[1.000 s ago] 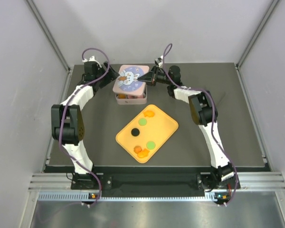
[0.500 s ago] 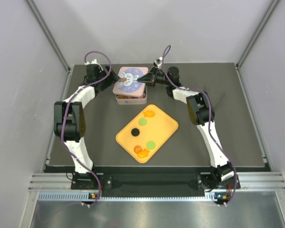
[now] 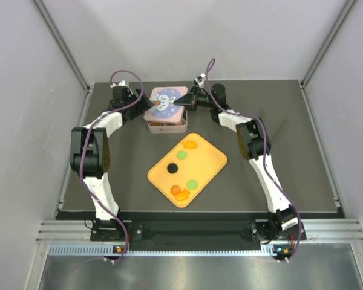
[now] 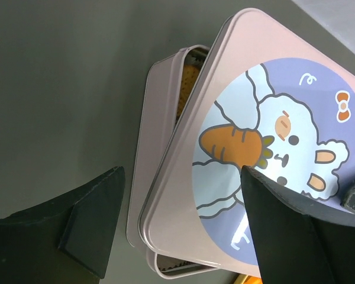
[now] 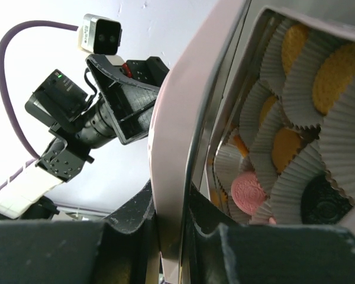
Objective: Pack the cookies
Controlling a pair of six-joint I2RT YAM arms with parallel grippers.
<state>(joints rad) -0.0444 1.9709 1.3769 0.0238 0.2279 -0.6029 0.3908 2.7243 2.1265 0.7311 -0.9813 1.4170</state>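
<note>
From above, you see a dark matte table (image 3: 278, 175) closed in by plain grey walls (image 3: 42, 54) on the left, right and far sides. A metal rail (image 3: 327, 228) runs along its near edge. An orange tray (image 3: 210, 158) lies at an angle in the middle of the table. Loose cookies (image 3: 189, 144) sit on it: orange ones at its far end, a green and a black one further in, and another green one beside more orange ones at its near end. Beyond the tray, at the far middle, stands a pink tin (image 3: 167, 126) with its rabbit-printed lid (image 3: 165, 99) askew above it. The left pincer (image 3: 146, 104) is at the lid's left edge and the right pincer (image 3: 184, 104) is at its right edge.

From the left wrist, your left pincer is spread wide, with one finger over bare table and the other over the lid's picture. You cannot tell whether either finger touches the lid. The tin's left wall shows past the lid's edge.

From the right wrist, your right pincer is pressed together on the lid's rim, pinching it. Under the raised lid, the tin holds white paper cups (image 5: 260, 112) with more cookies in them: several orange, one pink and one black. The pale wall shows behind the left arm.
</note>
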